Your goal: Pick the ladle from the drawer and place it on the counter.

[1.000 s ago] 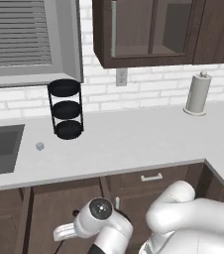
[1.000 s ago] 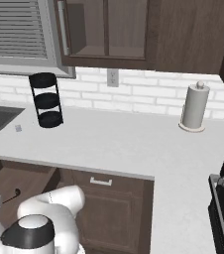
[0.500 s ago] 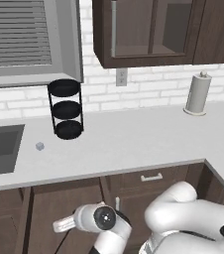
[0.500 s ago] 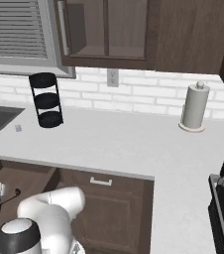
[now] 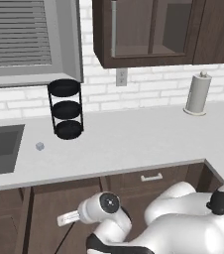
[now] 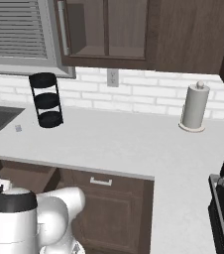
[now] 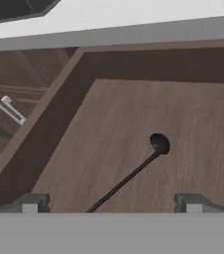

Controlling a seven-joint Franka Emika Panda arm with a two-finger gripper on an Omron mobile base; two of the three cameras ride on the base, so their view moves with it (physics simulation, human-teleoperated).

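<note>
Gripper (image 7: 111, 202) poised over the open drawer (image 7: 134, 124), ladle (image 7: 134, 171) lying flat on its floor between the spread fingertips.

In the hand view the two fingertips (image 7: 30, 203) stand wide apart at the bottom edge, holding nothing. The thin black ladle lies on the brown wooden floor of the drawer: its small round bowl sits above and a little right of the midpoint between the tips, and its wire handle runs diagonally down and left, leaving the picture between the two tips, nearer the left one. Whether the tips touch the drawer floor cannot be told. The light grey counter (image 7: 134, 20) edge crosses the top of that view, beyond the drawer's far wall. On the counter (image 5: 134, 139) stand a black three-tier rack (image 5: 66, 109) and a paper towel roll (image 5: 197, 94).
</note>
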